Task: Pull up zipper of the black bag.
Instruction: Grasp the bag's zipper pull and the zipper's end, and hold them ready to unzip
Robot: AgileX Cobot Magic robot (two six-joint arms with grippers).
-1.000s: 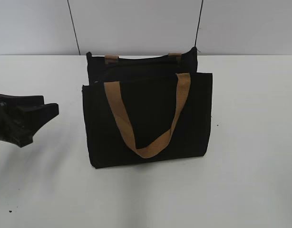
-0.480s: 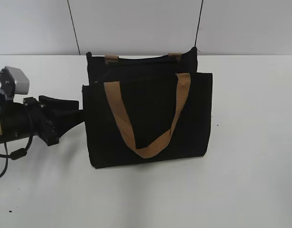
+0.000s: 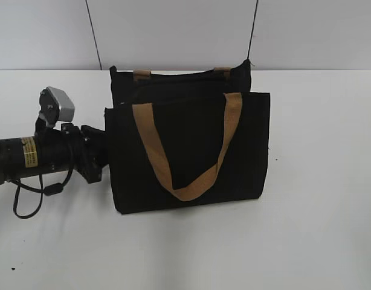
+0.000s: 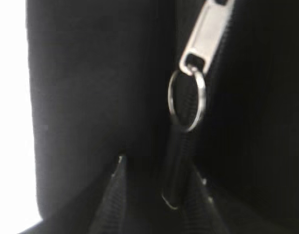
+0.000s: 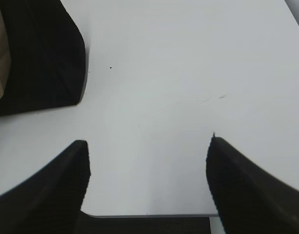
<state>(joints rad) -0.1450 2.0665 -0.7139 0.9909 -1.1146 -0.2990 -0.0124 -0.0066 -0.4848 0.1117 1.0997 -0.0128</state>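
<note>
The black bag (image 3: 191, 145) stands upright in the middle of the white table, with tan-brown strap handles (image 3: 185, 151). My left gripper (image 3: 102, 151) is at the bag's left edge. In the left wrist view the silver zipper slider (image 4: 203, 34) sits on the black zip track, with a metal ring (image 4: 187, 100) and a dark pull tab (image 4: 176, 168) hanging below it. The tab hangs between my left gripper's (image 4: 161, 170) two fingers, closer to the right one; the fingers are apart. My right gripper (image 5: 147, 161) is open and empty over bare table, out of the exterior view.
The right wrist view shows the bag's lower corner (image 5: 47, 58) at upper left and the table's front edge (image 5: 149, 214) below the fingers. A white wall (image 3: 173, 30) stands behind the bag. The left arm's cable (image 3: 28, 199) loops down onto the table.
My left arm has moved right across the table from the far left until its gripper reached the bag's left edge. The bag has not moved.
</note>
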